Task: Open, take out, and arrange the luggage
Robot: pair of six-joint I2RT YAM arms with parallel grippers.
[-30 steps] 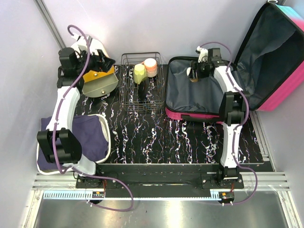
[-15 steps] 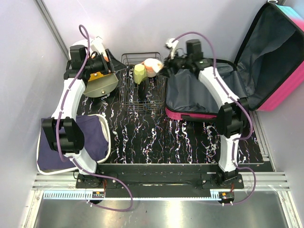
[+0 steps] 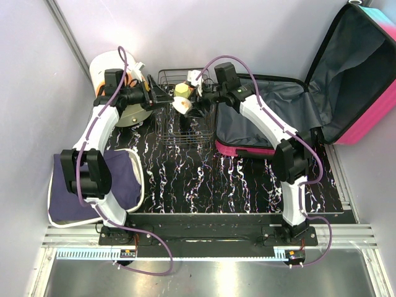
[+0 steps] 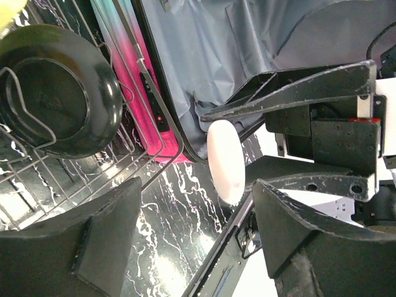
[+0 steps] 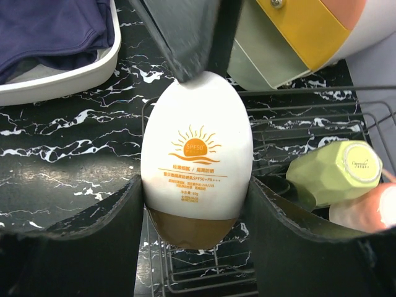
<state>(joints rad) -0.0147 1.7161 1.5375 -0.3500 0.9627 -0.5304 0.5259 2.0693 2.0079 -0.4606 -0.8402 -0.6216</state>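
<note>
Well to the left of the wire basket (image 3: 159, 117), toward the near edge of the worktop (image 3: 204, 179), a white tray (image 3: 142, 182) is seen with a dark blue cloth (image 3: 117, 176) laid in it. Just left of the basket a round box (image 3: 135, 116) is stood. Above it the left hand (image 3: 164, 98) is stretched toward the basket's left rim, its fingers spread apart with nothing gripped. One of its fingertips is seen at the top end of the held bottle, but contact cannot be made out.

Over the basket an egg-shaped white sunscreen bottle (image 5: 197, 158) with a brown cap is clamped by its sides in the right hand (image 5: 195, 192). A black bowl (image 4: 59, 93) and a pale green bottle (image 5: 337, 170) are already housed in the basket. Right of the basket, close against its rim, the suitcase (image 3: 253, 124) is laid open on the worktop, its lid (image 3: 362, 62) propped up at the far right and grey lining shown.

The unpacking step is judged to be in hand, with one item lifted out and due to be arranged. Whether a set-down or a pass to the left hand is meant cannot be told. For a set-down, a free spot clear of the bowl and the green bottle is needed, and the grip is to be loosened only once the bottle is supported. For a pass, the left fingers must be closed on the free end first.
</note>
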